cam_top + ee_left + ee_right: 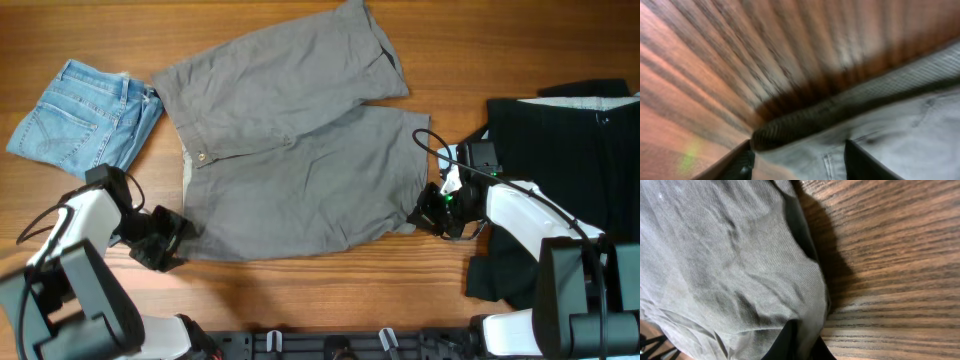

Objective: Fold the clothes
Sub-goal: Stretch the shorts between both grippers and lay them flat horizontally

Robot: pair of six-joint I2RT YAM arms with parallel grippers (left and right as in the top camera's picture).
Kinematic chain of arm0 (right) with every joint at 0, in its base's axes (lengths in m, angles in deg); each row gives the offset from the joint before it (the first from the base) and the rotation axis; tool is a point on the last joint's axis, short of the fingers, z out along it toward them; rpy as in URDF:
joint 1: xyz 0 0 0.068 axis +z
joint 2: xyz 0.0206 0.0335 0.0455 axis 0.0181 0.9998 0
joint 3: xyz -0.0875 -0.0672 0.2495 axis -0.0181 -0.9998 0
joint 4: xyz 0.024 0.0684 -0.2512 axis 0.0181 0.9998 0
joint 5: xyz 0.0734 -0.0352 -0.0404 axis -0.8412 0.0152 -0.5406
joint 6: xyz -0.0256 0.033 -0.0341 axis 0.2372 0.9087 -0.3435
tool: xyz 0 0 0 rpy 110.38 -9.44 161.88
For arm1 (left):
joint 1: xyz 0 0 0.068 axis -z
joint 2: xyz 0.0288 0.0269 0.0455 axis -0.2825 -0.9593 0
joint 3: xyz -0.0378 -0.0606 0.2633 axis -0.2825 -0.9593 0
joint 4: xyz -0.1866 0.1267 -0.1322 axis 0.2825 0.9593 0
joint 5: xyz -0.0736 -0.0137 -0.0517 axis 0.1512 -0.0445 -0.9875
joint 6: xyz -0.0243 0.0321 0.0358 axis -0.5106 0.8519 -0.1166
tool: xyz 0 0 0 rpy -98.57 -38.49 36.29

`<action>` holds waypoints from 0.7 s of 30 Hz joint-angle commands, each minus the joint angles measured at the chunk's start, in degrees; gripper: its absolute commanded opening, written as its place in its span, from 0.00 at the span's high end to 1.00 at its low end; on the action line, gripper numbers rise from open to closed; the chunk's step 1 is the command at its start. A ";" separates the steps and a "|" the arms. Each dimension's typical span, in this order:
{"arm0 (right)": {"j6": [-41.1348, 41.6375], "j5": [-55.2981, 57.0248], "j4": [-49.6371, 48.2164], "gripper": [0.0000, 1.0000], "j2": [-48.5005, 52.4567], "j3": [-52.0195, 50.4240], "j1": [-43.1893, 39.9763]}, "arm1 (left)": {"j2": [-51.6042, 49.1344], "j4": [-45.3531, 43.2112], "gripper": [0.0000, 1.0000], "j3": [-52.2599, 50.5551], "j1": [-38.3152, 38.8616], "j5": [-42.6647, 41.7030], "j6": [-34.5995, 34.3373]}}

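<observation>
The grey shorts (290, 150) lie spread flat on the wooden table, waistband to the left and legs to the right. My left gripper (170, 240) is at the near-left waistband corner. In the left wrist view its fingers (800, 167) stand wide apart with the grey fabric (890, 130) lying between them. My right gripper (428, 212) is at the near-right leg hem. In the right wrist view its fingers (807, 347) are pinched together on a fold of the grey cloth (730, 255).
Folded light-blue denim shorts (85, 115) lie at the far left, just beside the grey shorts. Black garments (570, 130) cover the right side of the table under and behind my right arm. Bare wood (300, 290) runs along the front edge.
</observation>
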 commanded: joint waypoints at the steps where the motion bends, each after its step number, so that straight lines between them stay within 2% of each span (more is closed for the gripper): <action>1: -1.05 -0.96 -0.28 0.93 0.68 0.87 0.28 | -4.26 -0.50 0.68 -0.57 -0.22 -0.61 -0.72; 2: -1.53 -0.94 -0.22 0.92 0.68 0.87 0.28 | -4.61 -0.09 0.89 -0.57 -0.22 -0.68 -0.74; 3: -2.32 -0.94 0.09 0.94 0.66 0.92 0.28 | -4.55 0.72 0.96 -0.55 -0.22 -0.85 -0.44; 7: -2.40 0.39 3.39 0.96 -1.84 1.53 -0.26 | -2.64 7.34 0.96 3.76 -0.55 -1.70 5.88; 11: -3.41 5.03 15.74 0.96 -10.03 8.48 -3.30 | 4.61 17.14 0.96 12.50 -0.52 -1.62 9.90; 15: -4.07 10.86 30.93 0.96 -19.15 22.49 -7.06 | 17.07 21.27 0.96 14.36 0.24 -1.92 10.45; 21: -6.97 10.88 38.88 0.96 -23.85 39.23 -7.10 | 32.11 30.73 0.96 16.26 0.55 -5.75 12.70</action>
